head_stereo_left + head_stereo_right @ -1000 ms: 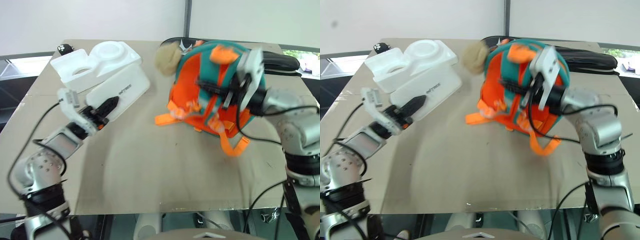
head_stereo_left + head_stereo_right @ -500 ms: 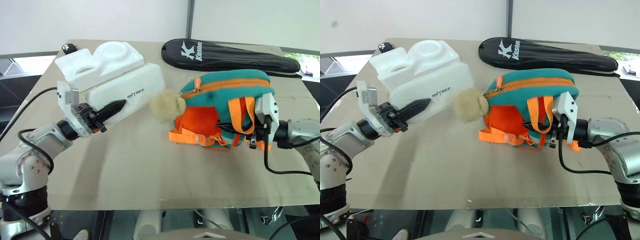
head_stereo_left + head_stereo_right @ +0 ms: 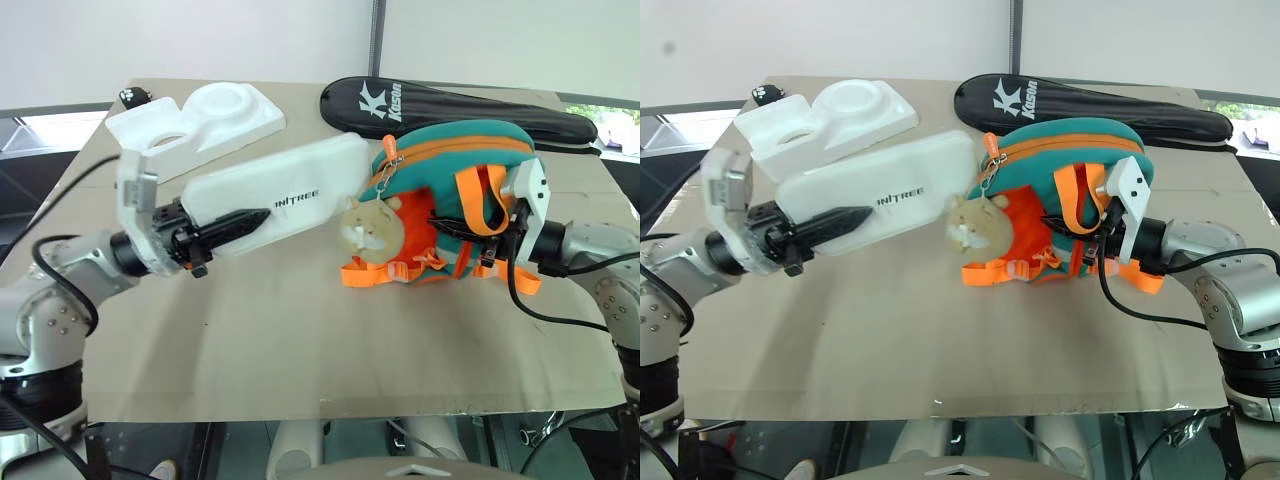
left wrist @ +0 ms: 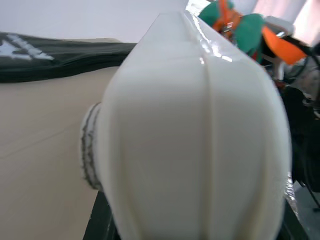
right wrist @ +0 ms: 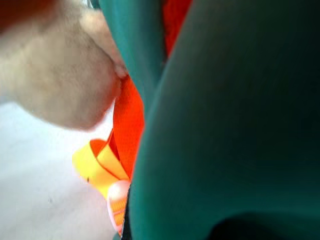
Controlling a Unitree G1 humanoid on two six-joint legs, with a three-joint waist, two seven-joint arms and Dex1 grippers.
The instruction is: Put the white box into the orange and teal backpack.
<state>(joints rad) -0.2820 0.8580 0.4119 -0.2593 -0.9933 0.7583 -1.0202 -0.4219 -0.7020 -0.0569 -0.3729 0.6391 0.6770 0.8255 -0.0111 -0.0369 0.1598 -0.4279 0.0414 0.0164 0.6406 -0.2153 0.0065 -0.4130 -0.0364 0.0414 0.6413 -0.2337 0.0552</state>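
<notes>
The white box (image 3: 290, 190) was seen to be smooth plastic with a glossy sheen, highlights running along its edge. The orange and teal backpack (image 3: 455, 165) looked like soft matt cloth, with woven straps and a fuzzy plush bear (image 3: 368, 229). A matt, paper-like cardboard table (image 3: 300, 340) was noted, plus a grainy styrofoam block (image 3: 200, 120).

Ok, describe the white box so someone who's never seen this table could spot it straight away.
On the table, look left of the backpack. The white box is the long slim case held off the surface in the left tool, its far end near the backpack. Unlike the foam block behind it, it is smooth, with dark lettering and no round hollows.
</notes>
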